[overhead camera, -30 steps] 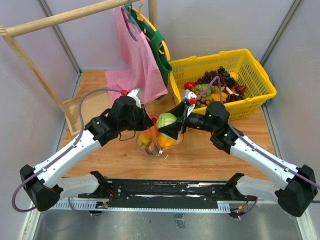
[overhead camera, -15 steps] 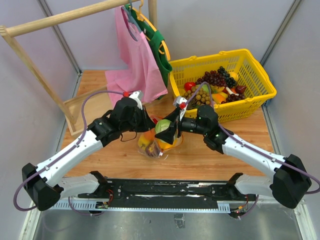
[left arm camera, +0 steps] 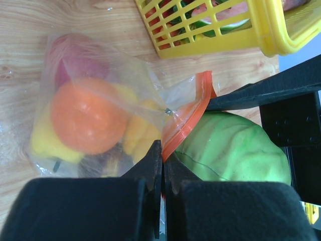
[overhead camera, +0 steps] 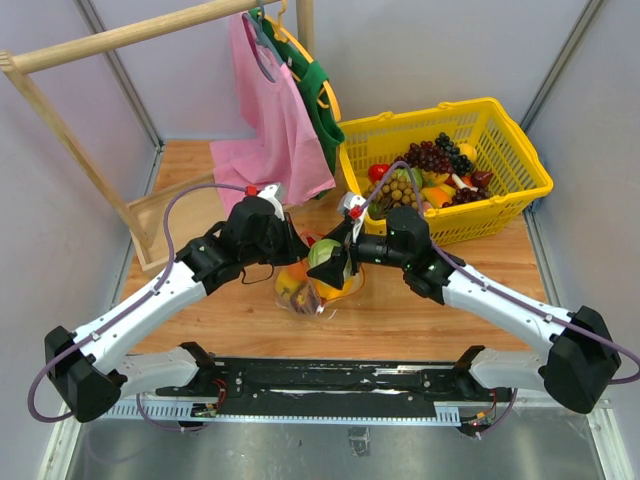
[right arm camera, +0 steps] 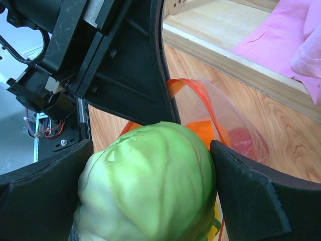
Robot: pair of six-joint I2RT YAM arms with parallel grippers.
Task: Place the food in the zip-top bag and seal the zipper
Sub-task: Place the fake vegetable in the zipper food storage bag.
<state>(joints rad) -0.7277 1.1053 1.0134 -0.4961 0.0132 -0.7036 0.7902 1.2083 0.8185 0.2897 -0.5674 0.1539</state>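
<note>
- Our left gripper (left arm camera: pixel 161 155) is clenched on the thin red-orange zipper strip (left arm camera: pixel 188 118) of the clear, crinkly plastic zip-top bag (left arm camera: pixel 100 65), pinching it at the bag's mouth.
- Our right gripper (right arm camera: pixel 148 201) is open around a pale green, round, cabbage-like toy piece (right arm camera: pixel 150 160), with one dark pad on either side of it.
- In the left wrist view the green piece sits just beside the strip, which curves along its side. We cannot tell whether it has entered the mouth.
- Through the plastic we see a round orange toy fruit (left arm camera: pixel 88 114), a dark red round piece (left arm camera: pixel 75 63) above it, and yellow pieces (left arm camera: pixel 42 143) at its sides.
- From above, the bag lies on the wooden tabletop (overhead camera: pixel 400 310) between the two grippers, near the yellow plastic basket (overhead camera: pixel 520 150) of toy produce.
- A pink garment hangs from the wooden rail behind.
</note>
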